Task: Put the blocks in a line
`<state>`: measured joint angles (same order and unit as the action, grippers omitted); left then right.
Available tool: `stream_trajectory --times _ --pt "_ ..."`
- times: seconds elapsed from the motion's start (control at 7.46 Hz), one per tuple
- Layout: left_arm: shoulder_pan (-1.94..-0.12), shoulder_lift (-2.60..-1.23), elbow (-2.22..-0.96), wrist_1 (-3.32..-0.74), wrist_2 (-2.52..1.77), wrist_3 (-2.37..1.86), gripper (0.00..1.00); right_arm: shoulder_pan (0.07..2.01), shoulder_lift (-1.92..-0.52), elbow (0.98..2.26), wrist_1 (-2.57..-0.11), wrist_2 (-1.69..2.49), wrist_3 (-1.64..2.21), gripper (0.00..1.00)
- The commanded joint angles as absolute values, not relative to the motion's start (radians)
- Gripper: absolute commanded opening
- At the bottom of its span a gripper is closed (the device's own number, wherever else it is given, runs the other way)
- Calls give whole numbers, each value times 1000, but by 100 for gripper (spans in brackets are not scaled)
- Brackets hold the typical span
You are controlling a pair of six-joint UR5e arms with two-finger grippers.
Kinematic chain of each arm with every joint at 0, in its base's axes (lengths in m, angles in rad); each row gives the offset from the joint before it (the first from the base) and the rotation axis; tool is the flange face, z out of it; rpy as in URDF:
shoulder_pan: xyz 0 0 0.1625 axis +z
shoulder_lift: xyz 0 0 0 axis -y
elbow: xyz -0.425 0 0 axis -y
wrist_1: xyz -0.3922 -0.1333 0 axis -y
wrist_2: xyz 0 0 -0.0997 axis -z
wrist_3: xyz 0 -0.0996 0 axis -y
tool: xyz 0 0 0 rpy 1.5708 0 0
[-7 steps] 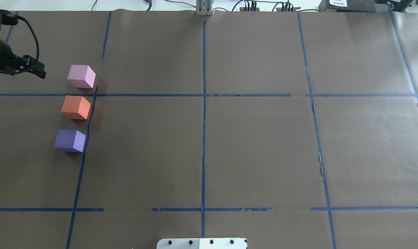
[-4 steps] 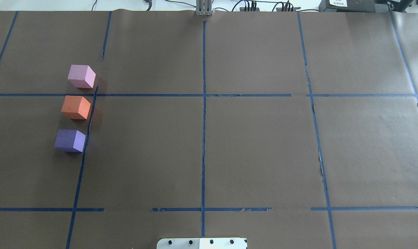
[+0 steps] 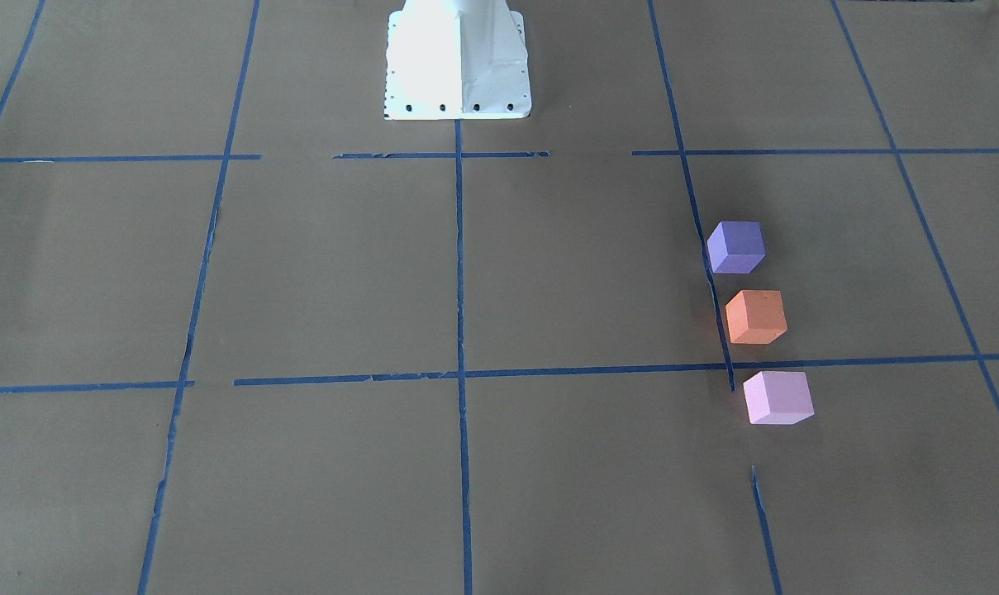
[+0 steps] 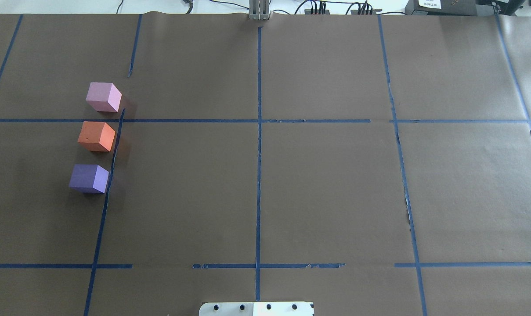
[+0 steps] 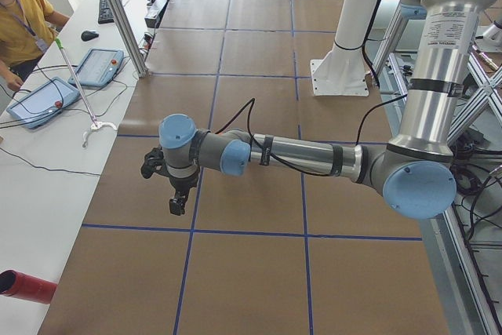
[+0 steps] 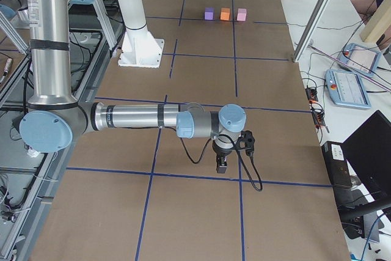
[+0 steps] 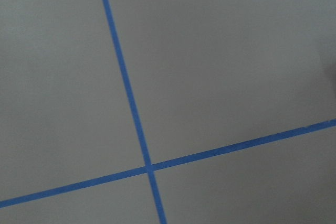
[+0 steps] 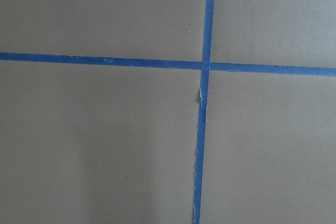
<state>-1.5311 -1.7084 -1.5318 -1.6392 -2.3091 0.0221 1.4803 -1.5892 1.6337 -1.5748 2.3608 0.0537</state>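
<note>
Three cubes stand in a straight line beside a blue tape strip on the robot's left side of the table: the pink-lilac block (image 4: 103, 96) farthest, the orange block (image 4: 96, 136) in the middle, the purple block (image 4: 88, 178) nearest. In the front-facing view they run purple (image 3: 736, 246), orange (image 3: 755, 316), pink (image 3: 777, 397). Small gaps separate them. The left gripper (image 5: 178, 203) shows only in the exterior left view, the right gripper (image 6: 222, 164) only in the exterior right view. Both hang over bare paper, far from the blocks. I cannot tell whether either is open or shut.
Brown paper with a blue tape grid covers the table (image 4: 326, 184). The white robot base (image 3: 458, 62) stands at the near middle edge. An operator (image 5: 20, 13) sits with tablets at a side table. A red cylinder (image 5: 27, 286) lies there.
The left arm and gripper have drawn out past the left edge of the overhead view. The three blocks have not moved.
</note>
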Motion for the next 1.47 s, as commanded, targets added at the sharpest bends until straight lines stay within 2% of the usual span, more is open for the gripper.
stream_trajectory --times 0.0,1.34 --pt "-1574 -1707 -1528 -1542 -2345 34 96 1480 -1589 1634 -1574 2361 54 100" --pt "-1575 -1664 -1536 -1565 -2339 69 100 1480 -1589 1634 -1574 2361 54 100"
